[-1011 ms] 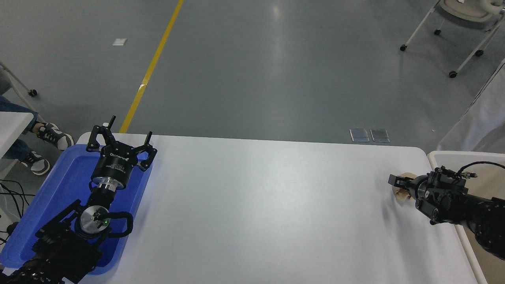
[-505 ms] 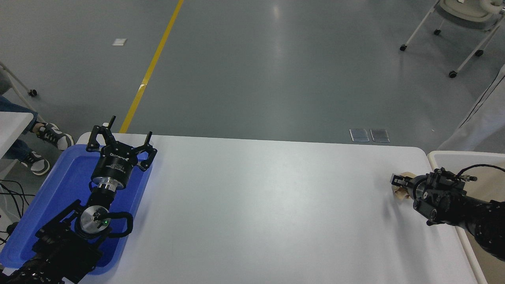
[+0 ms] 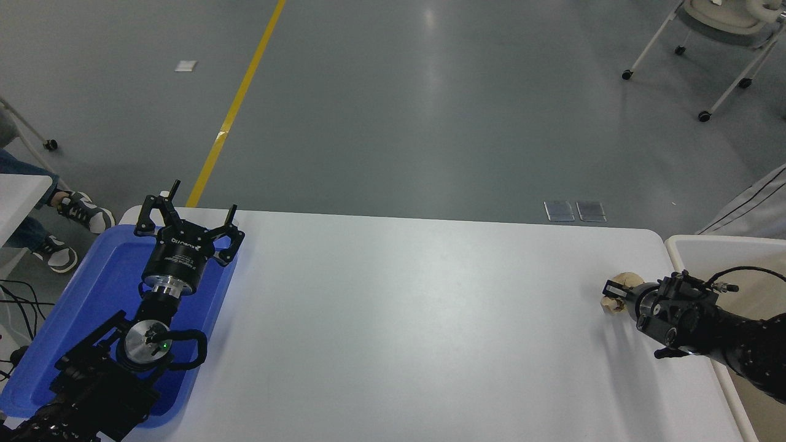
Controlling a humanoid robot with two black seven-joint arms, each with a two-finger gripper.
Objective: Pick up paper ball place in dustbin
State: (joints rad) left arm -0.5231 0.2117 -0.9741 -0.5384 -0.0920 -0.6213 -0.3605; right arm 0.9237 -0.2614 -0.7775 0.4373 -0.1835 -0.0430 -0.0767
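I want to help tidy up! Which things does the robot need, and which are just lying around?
Needed:
- paper ball, in the right gripper
- dustbin, at the table's right end

Just lying around:
- blue tray, under the parked left gripper
- white table

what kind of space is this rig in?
Probably a lab or workshop hall: a grey sealed floor with a yellow line painted on it, a wheeled chair frame, and a white table set on open floor.
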